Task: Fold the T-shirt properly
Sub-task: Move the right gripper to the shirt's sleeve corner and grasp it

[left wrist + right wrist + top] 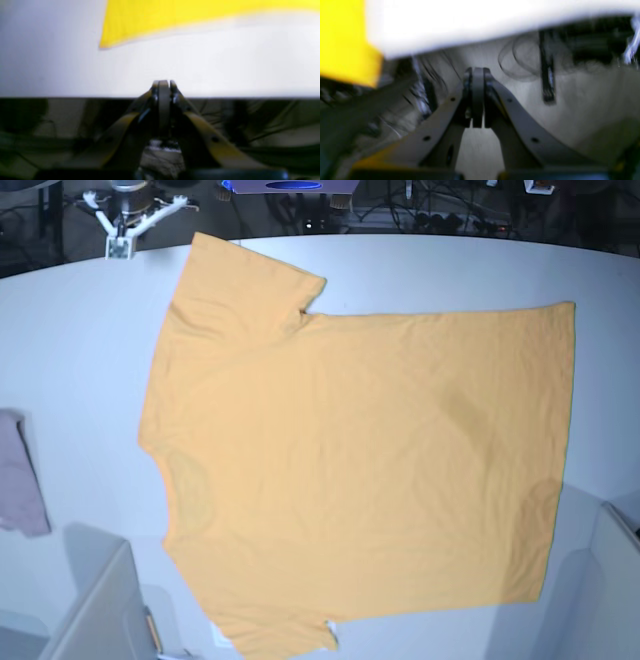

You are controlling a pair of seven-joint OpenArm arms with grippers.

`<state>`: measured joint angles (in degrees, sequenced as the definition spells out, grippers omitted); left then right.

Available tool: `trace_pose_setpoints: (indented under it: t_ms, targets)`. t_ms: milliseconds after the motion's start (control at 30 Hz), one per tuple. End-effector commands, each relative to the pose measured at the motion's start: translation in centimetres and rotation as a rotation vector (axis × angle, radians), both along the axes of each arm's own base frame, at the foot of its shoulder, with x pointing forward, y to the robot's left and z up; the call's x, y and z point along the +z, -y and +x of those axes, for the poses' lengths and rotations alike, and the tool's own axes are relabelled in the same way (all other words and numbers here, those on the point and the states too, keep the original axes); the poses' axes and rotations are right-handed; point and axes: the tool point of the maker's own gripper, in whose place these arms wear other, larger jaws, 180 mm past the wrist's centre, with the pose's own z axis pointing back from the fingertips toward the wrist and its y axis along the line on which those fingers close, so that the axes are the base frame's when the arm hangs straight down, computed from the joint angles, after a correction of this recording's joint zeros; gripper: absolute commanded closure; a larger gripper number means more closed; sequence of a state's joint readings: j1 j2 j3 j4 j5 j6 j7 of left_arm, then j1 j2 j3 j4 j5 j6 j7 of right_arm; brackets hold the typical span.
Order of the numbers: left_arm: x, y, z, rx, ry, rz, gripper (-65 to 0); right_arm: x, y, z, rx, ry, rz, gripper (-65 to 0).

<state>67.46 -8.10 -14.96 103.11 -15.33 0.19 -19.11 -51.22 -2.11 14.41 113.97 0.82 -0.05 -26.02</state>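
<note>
One T-shirt (360, 470), plain orange-yellow, lies spread flat across the middle of the white desk (70, 340), sleeves toward the left edge, hem toward the right edge, only faint creases. One small pinkish-grey cloth (18, 480) sits at the left edge, well apart. Two tools: left tool (163, 83) pinched closed and empty over the desk's edge; right tool (477, 72) likewise closed, empty.
</note>
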Motion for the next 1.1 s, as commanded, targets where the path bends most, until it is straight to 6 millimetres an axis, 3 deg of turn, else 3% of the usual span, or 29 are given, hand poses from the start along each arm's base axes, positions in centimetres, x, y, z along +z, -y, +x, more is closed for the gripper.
trace_pose_setpoints:
  t_ms: [0,233,400,500,533,567,667,767,867,933,1067]
  targets:
    - [0.9,0.2,0.4,-0.006,0.003,0.001,0.0,0.5,0.0,0.8,-0.008,0.025,-0.004,0.0]
    - [2.6,-1.1,4.1,0.019,0.025,0.033,0.0,1.7,-1.7,6.9,-0.067,0.171,0.064,0.0]
    - [2.9,-1.7,5.4,0.022,0.059,0.047,0.0,2.5,-3.8,9.6,-0.144,0.278,0.282,0.0]
    - [3.1,-1.7,6.1,0.024,0.08,0.043,0.0,3.1,-4.7,10.2,-0.174,0.318,0.43,-26.1]
    - [3.2,-1.7,6.3,0.025,0.088,0.042,0.0,3.3,-4.9,10.4,-0.181,0.326,0.472,-31.1]
    - [3.3,-1.7,6.5,0.026,0.095,0.041,0.0,3.5,-5.2,10.5,-0.193,0.336,0.526,-34.1]
    - [3.7,-2.4,6.8,0.036,0.107,0.059,-1.5,4.1,-5.3,10.9,-0.211,0.352,0.634,-33.9]
    - [4.3,-3.8,6.8,0.083,0.129,0.048,-30.1,3.3,-4.7,10.9,-0.225,0.327,0.696,-34.4]
    - [5.0,-5.5,7.0,0.14,0.164,0.004,-49.7,2.1,-3.5,11.0,-0.238,0.299,0.704,-34.2]
    - [5.2,-5.7,7.6,0.116,0.157,-0.049,-54.8,1.2,-2.6,10.6,-0.271,0.269,0.681,-34.4]
    - [4.6,-6.6,8.5,0.116,0.136,-0.144,-49.4,-0.4,-1.0,9.9,-0.313,0.223,0.644,-34.5]
